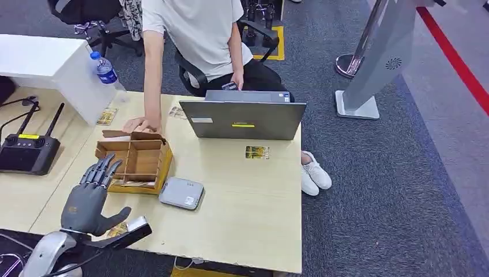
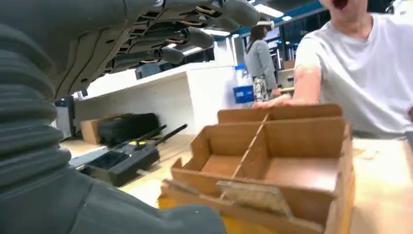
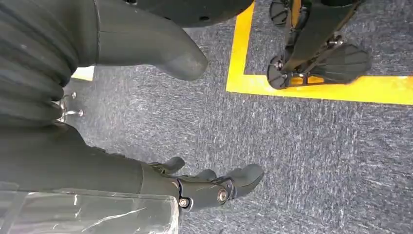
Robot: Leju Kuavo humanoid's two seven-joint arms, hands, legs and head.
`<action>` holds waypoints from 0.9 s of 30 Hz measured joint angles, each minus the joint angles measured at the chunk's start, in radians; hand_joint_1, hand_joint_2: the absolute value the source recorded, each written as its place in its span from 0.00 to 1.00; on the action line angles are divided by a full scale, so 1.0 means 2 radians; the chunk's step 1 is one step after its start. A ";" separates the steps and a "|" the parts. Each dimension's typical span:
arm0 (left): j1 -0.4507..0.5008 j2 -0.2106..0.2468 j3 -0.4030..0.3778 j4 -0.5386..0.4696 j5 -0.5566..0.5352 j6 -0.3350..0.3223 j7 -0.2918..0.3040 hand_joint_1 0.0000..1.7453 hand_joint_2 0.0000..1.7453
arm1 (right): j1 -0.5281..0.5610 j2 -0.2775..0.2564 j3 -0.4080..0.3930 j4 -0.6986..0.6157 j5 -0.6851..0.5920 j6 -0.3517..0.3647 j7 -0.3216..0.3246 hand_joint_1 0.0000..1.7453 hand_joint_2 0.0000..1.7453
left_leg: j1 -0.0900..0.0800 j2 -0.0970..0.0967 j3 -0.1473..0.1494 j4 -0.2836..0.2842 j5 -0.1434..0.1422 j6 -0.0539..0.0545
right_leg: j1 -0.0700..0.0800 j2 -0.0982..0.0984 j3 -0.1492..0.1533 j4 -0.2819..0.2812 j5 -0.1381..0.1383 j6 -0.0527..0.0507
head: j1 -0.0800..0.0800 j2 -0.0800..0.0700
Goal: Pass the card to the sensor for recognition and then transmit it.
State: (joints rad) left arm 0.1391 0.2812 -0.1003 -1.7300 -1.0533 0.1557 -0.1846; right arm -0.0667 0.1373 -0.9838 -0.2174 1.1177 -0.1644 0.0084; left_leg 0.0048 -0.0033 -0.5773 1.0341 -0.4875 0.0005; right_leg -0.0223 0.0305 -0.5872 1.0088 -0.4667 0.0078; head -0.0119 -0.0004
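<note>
Pale wooden bench point(image 1: 254, 202) carries a brown cardboard divider box point(image 1: 137, 161) with a card point(image 2: 253, 197) leaning at its near compartment. Grey sensor pad point(image 1: 181, 193) lies just beside the box. Left hand point(image 1: 89, 196) hovers near it, fingers spread, holding nothing. Right hand point(image 3: 146, 122) hangs over grey carpet point(image 3: 302, 146), released, fingers loosely extended. A person's hand point(image 1: 141, 124) rests on the box's far edge.

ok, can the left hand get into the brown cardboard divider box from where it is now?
Probably yes. The left hand is open, fingers pointing at the brown cardboard divider box, whose top is open. One catch: a person's hand rests on the box's far edge.
</note>
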 joint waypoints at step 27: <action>0.018 0.045 0.025 0.005 -0.135 0.015 0.083 0.00 1.00 | 0.004 0.004 0.000 0.000 0.015 0.001 0.008 0.00 1.00 | 0.000 0.000 0.000 0.000 0.000 0.000 | 0.000 0.000 0.000 0.000 0.000 0.000 | 0.000 0.000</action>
State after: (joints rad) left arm 0.1747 0.3715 -0.0500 -1.7208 -1.3226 0.1865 -0.0195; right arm -0.0582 0.1453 -0.9838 -0.2174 1.1467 -0.1633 0.0237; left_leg 0.0047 -0.0037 -0.5771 1.0342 -0.4870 0.0009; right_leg -0.0223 0.0300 -0.5868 1.0087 -0.4666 0.0079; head -0.0118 -0.0004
